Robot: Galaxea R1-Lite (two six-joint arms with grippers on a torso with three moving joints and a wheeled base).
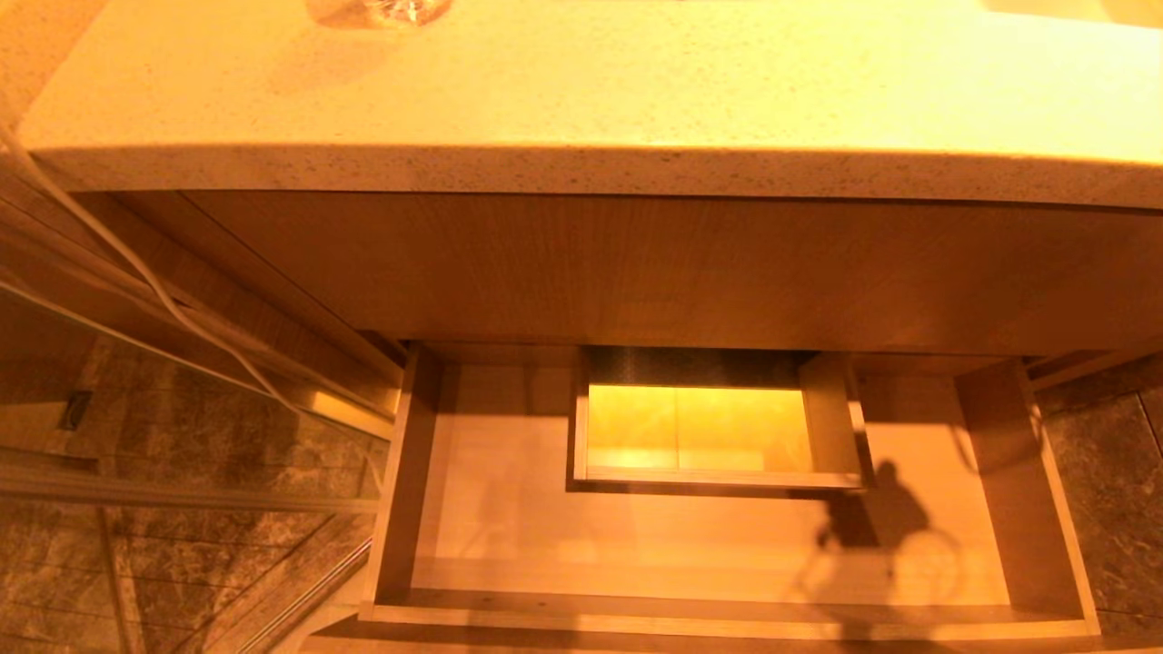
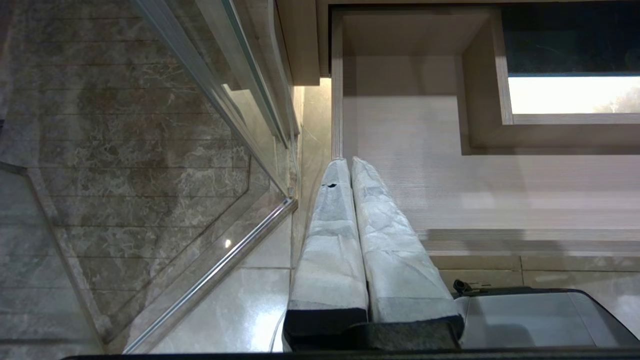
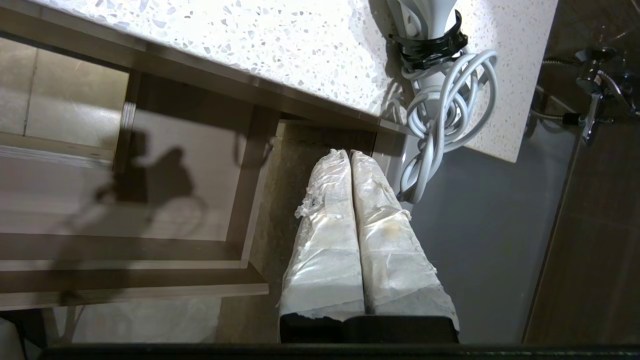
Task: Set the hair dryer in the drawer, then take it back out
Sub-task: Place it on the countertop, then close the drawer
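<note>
- We read no brand, label or writing anywhere.
- Drawer (image 1: pixel 472 545): pulled out beneath the speckled stone countertop (image 1: pixel 581 91), above the marble floor (image 1: pixel 182 436).
- Hair dryer (image 3: pixel 430 25): on the countertop's corner, cord (image 3: pixel 440 110) hanging over the edge.
- Right gripper (image 3: pixel 350 155): pressed closed, empty, just beside the cord.
- Left gripper (image 2: pixel 345 162): closed, empty, at the drawer's side.

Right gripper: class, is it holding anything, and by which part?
Nothing. The right gripper is shut and empty; the hair dryer lies apart on the countertop.

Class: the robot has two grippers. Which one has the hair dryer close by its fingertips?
The right gripper: the hair dryer and its cord lie on the countertop beside it. The left gripper faces only the drawer.
</note>
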